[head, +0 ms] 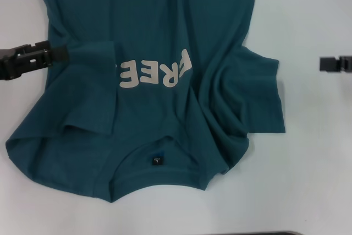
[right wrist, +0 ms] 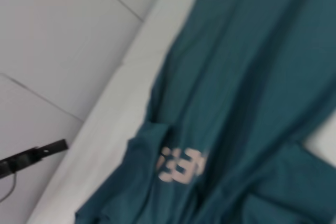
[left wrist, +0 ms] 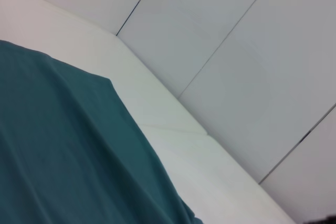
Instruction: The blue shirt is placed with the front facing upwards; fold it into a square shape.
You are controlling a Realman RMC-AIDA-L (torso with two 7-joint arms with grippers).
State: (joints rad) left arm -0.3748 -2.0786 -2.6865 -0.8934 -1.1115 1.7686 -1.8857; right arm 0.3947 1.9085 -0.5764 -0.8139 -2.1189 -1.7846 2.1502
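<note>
The blue shirt point(head: 159, 37) lies front up on the white table, its neck label point(head: 157, 159) and collar toward me. The pale "FREE" lettering point(head: 157, 72) is upside down to me. The sleeve on my left is folded inward over the chest and covers the edge of the lettering. The sleeve on my right point(head: 264, 97) lies rumpled and spread out. My left gripper point(head: 58, 55) is at the shirt's left edge, level with the lettering. My right gripper point(head: 334, 63) is off the shirt, over bare table at the far right. The shirt also shows in the left wrist view point(left wrist: 63, 156) and in the right wrist view point(right wrist: 236, 93).
The white table point(head: 308, 180) has bare surface to the right of the shirt and along its near edge. Grey wall panels point(left wrist: 252, 51) stand beyond the table's edge. The right wrist view shows my left gripper point(right wrist: 31, 156) far off, above the table.
</note>
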